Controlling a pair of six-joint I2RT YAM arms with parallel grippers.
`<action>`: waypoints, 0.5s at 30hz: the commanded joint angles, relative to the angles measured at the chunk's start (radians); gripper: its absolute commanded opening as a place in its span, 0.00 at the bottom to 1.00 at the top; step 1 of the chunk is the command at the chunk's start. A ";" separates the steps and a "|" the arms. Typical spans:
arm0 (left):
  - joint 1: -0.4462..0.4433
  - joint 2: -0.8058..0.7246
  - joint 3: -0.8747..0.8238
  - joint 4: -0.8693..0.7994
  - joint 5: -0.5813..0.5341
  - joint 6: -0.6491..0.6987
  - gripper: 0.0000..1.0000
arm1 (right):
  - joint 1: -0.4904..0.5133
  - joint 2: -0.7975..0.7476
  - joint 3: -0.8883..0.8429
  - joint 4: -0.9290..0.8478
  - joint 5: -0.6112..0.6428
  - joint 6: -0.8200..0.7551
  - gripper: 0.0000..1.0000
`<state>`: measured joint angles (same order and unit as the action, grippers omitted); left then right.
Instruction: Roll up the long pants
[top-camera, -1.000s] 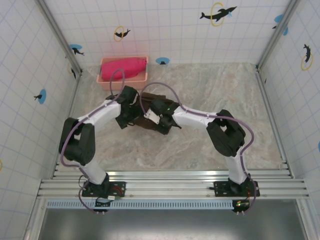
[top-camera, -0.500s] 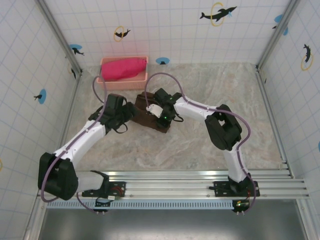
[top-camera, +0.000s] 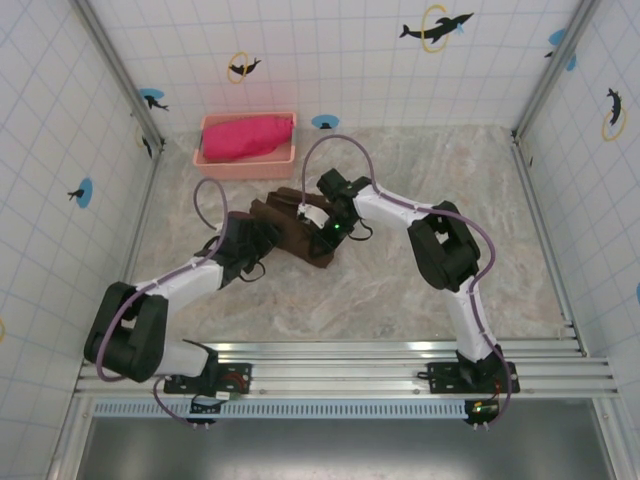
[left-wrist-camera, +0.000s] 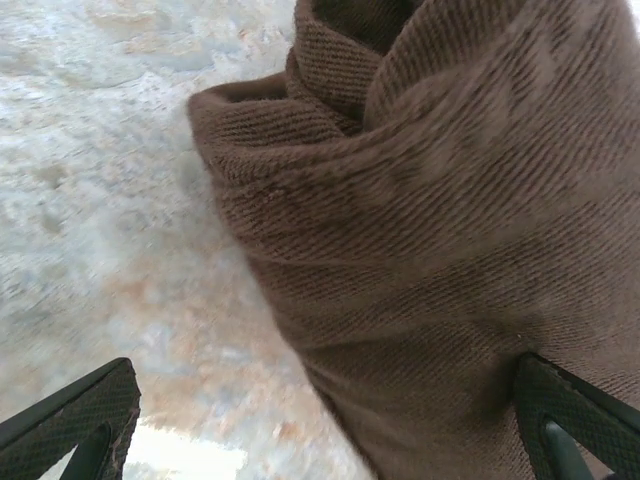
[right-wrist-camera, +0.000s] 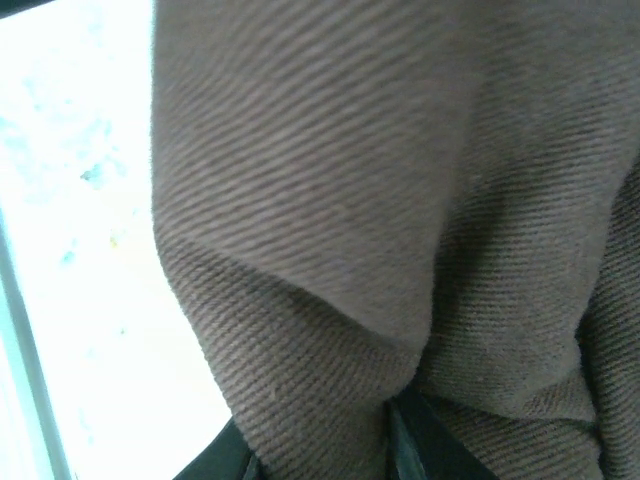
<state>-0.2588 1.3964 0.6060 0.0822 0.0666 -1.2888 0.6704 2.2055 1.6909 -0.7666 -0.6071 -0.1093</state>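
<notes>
- The long pants are a dark brown, ribbed-weave cloth, already gathered into a thick, compact bundle with rounded folds wrapping over one another (a loose coil of layers shows at one end in the left wrist view).
- The bundle lies on the marbled counter near its middle, a little towards the far left, just in front of the pink tub that holds a pink-red cloth.
- Its long axis runs diagonally, from far-left to near-right.
- The left tool stands wide at the bundle's near-left end, one finger against the cloth and the other apart over bare counter.
- The right tool sits on top of the bundle, pinched narrow on a fold of the brown fabric.
</notes>
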 joint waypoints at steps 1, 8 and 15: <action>-0.010 0.051 0.054 0.113 -0.019 -0.030 0.98 | 0.035 0.106 -0.093 -0.163 -0.011 0.002 0.00; -0.016 0.158 0.126 -0.001 -0.015 -0.015 0.69 | 0.048 0.100 -0.091 -0.180 -0.037 -0.009 0.00; -0.040 0.228 0.192 -0.228 -0.038 0.006 0.00 | 0.042 0.098 -0.076 -0.201 -0.023 -0.013 0.00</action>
<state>-0.2817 1.5906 0.7822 0.0475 0.0589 -1.3071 0.6720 2.2051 1.6817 -0.7612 -0.6621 -0.1081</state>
